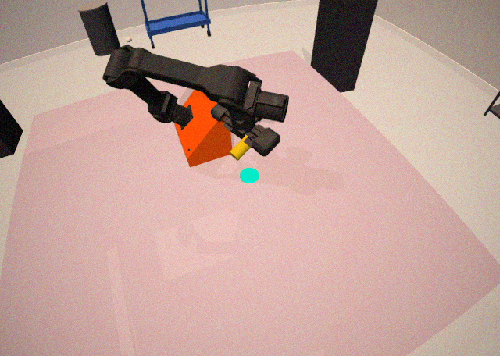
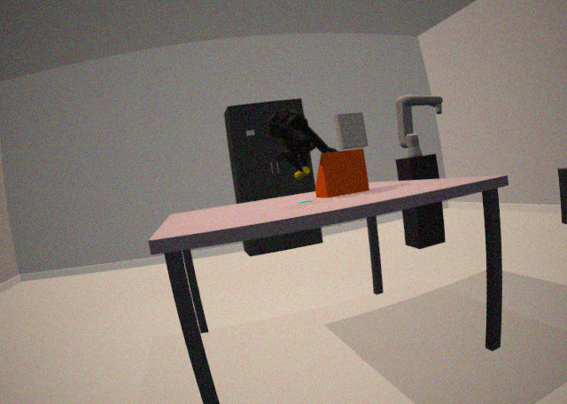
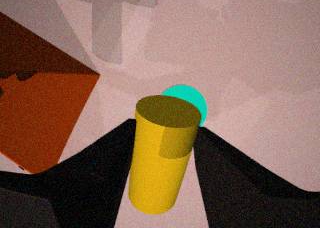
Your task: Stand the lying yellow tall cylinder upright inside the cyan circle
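Observation:
The yellow tall cylinder (image 1: 240, 148) (image 2: 299, 174) (image 3: 160, 163) is held in the air above the table, tilted rather than upright. My gripper (image 1: 247, 140) (image 2: 302, 172) (image 3: 166, 131) is shut on it, with one dark finger on each side in the wrist view. In the exterior view a finger hides the cylinder's middle. The cyan circle (image 1: 249, 176) (image 2: 305, 202) (image 3: 188, 96) lies flat on the table below. In the wrist view the cylinder's end covers the circle's lower left part.
An orange wedge-shaped block (image 1: 204, 122) (image 2: 343, 173) (image 3: 55, 108) stands on the pink table (image 1: 262, 263) (image 2: 229, 216), close to the circle and beside the held cylinder. It is at the left in the wrist view. The arm reaches over it in the top view.

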Robot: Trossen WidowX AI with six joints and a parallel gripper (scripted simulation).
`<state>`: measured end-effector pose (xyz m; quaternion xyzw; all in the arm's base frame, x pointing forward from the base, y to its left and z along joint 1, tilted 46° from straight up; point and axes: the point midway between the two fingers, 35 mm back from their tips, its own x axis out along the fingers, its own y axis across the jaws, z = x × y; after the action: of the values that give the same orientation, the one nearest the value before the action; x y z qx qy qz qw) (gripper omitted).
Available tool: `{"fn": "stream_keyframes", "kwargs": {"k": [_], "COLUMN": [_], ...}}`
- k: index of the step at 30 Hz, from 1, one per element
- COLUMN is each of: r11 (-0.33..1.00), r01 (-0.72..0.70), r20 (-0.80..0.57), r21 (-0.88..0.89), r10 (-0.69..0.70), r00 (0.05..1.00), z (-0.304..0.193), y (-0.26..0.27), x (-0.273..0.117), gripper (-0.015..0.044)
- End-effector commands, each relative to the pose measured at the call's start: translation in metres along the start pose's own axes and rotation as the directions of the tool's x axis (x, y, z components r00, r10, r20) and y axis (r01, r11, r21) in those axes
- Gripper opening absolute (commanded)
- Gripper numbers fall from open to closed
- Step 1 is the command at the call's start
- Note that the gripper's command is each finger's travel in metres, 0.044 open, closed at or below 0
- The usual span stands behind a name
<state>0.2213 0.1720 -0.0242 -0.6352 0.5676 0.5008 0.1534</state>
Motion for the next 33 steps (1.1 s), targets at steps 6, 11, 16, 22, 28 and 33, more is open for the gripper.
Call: {"fn": "stream_keyframes", "kwargs": {"k": [6, 11, 16, 22, 28, 33], "r11": [0.999, 0.999, 0.998, 0.997, 0.996, 0.995], "r01": [-0.032, -0.045, -0.056, -0.067, -0.077, -0.083], "r20": [0.069, 0.106, 0.143, 0.188, 0.233, 0.271], "r21": [-0.014, -0.019, -0.025, -0.033, -0.040, -0.047], "r10": [0.033, 0.047, 0.059, 0.072, 0.084, 0.092], "r00": [0.997, 0.993, 0.988, 0.979, 0.969, 0.958], "z": [-0.0003, -0.0006, -0.0009, -0.0011, -0.0014, -0.0016], "y": [0.0031, 0.0038, 0.0044, 0.0051, 0.0056, 0.0060], "x": [0.0047, 0.0062, 0.0075, 0.0088, 0.0098, 0.0105], "gripper": [0.0105, 0.0105, 0.0105, 0.0105, 0.0105, 0.0105]}}
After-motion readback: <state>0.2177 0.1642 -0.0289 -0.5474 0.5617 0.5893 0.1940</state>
